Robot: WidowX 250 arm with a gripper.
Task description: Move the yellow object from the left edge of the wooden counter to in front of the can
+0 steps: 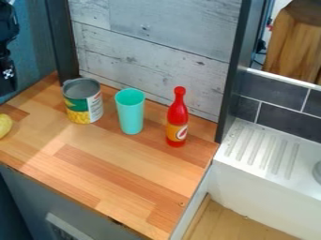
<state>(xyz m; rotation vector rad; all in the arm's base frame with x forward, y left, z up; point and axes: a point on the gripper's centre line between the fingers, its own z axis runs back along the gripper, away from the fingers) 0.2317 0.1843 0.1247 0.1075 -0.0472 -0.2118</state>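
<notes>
Wood counter (119, 171): can (83, 102), green cup (130, 112) and red bottle (178, 117) stand up, none picked up. Black arm (7, 28) is top left; I can't tell if it's spread or pinching.

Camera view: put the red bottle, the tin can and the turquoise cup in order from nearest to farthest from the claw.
From the claw at the left edge:
1. Tin can, leftmost of the three
2. Turquoise cup, in the middle
3. Red bottle, rightmost, toward the counter's right end
</notes>
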